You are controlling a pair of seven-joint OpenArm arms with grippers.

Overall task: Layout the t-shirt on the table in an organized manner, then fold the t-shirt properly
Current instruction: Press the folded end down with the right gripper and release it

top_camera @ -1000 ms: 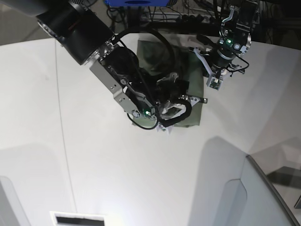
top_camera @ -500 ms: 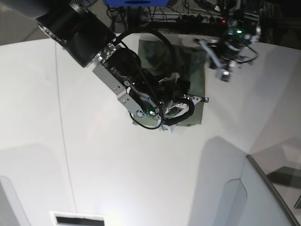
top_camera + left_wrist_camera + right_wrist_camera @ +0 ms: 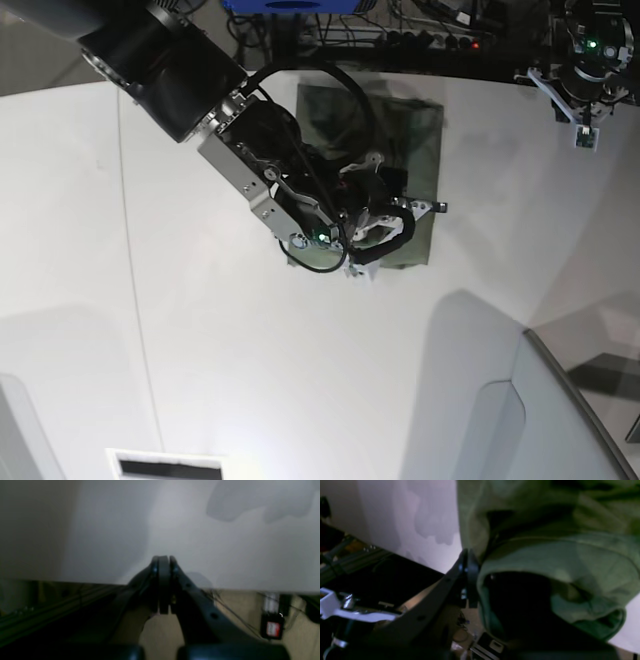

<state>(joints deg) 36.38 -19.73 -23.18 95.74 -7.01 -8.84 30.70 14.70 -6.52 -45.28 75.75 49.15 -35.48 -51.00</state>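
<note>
Olive-green t-shirt (image 3: 412, 130) folded rectangular, rumpled | right fingers (image 3: 467, 580) pinching its fold | left fingers (image 3: 163, 580) closed, bare

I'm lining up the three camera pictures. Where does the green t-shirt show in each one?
Base: the t-shirt lies folded near the table's far edge, partly under the right arm.
Right wrist: it fills the upper right, beside the right hand.
Left wrist: not in it.
Shared landmark: the white table.
</note>
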